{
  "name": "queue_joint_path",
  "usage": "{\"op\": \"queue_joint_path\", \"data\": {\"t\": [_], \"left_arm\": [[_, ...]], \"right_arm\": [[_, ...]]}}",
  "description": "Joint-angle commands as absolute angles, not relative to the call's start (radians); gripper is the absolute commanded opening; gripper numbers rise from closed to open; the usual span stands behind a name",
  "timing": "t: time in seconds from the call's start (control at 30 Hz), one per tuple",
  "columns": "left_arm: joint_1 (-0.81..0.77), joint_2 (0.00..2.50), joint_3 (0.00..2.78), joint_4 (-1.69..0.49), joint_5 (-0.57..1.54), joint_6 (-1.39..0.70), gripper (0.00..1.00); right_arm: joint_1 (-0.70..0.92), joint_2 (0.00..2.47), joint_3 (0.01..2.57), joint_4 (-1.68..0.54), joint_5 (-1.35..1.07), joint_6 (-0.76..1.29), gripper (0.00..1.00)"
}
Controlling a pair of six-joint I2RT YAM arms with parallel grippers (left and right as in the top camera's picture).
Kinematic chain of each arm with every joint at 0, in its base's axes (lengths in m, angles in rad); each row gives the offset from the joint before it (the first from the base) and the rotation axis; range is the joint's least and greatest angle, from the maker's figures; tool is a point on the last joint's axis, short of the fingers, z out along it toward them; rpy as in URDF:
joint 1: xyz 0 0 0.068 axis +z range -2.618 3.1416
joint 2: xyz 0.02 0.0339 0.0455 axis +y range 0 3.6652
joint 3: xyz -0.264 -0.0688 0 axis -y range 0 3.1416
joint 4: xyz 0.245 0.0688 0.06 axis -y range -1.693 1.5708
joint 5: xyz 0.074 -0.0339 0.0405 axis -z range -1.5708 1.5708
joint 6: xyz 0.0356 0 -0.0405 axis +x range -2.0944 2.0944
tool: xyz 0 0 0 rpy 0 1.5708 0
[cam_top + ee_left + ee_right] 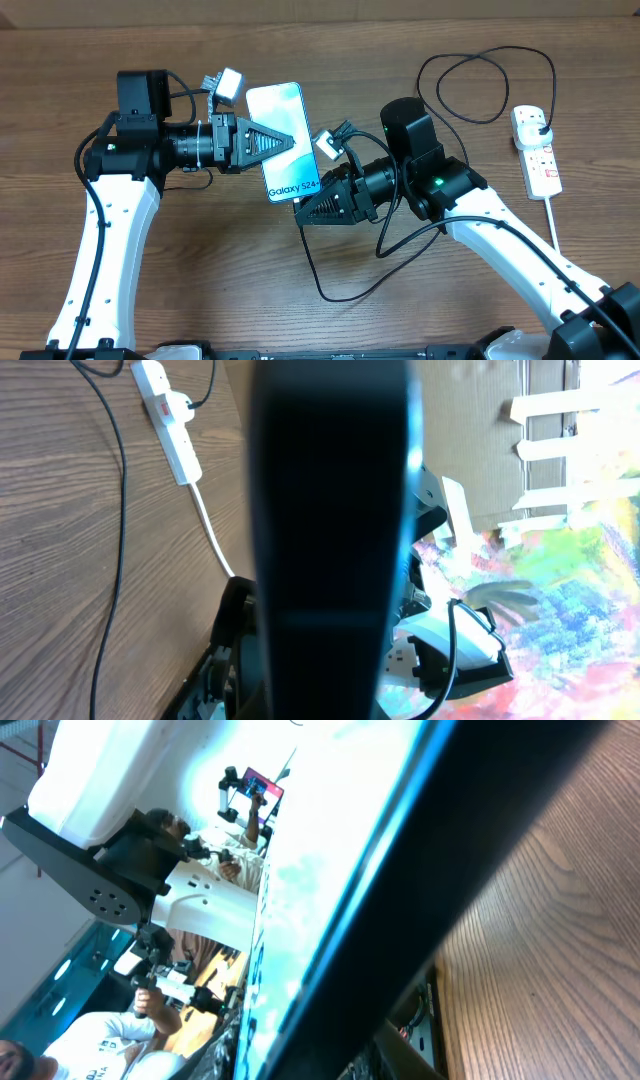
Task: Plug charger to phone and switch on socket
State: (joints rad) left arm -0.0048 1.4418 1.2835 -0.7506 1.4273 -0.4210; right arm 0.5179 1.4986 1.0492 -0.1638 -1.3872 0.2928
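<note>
Overhead: L gripper is clamped on the phone. R gripper sits at the phone's lower short edge; can't tell if it's closed on the charger tip. Socket is well right of the phone.

L wrist: the phone's dark slab fills the centre. Beyond it are a thin black cable and a white plastic strip.

R wrist: glossy lit glass, wood-grain table.

Tip: line the connector up square w/ the port, then push straight.
</note>
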Motion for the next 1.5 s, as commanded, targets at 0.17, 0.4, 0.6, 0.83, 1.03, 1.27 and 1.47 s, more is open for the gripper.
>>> {"op": "queue_joint_path", "data": {"t": [0.17,0.4,0.6,0.83,1.03,1.27,1.47], "left_arm": [[-0.005,1.425,1.298,-0.746,1.428,-0.452,0.04],[-0.007,1.425,1.298,-0.746,1.410,-0.441,0.04],[-0.007,1.425,1.298,-0.708,1.424,-0.442,0.04],[-0.007,1.425,1.298,-0.701,1.446,-0.388,0.04],[-0.007,1.425,1.298,-0.703,1.496,-0.369,0.04],[-0.007,1.425,1.298,-0.703,1.534,-0.369,0.04],[-0.022,1.425,1.298,-0.706,1.546,-0.358,0.04]], "right_arm": [[0.528,1.494,1.054,-0.135,-1.393,0.317,0.25],[0.528,1.494,1.054,-0.027,-1.392,0.429,0.09],[0.528,1.494,1.054,-0.030,-1.389,0.476,0.04],[0.528,1.494,1.054,-0.014,-1.343,0.525,0.04],[0.528,1.494,1.054,0.076,-1.301,0.612,0.04],[0.527,1.494,1.054,0.158,-1.244,0.685,0.04],[0.526,1.494,1.054,0.157,-1.194,0.711,0.04]]}}
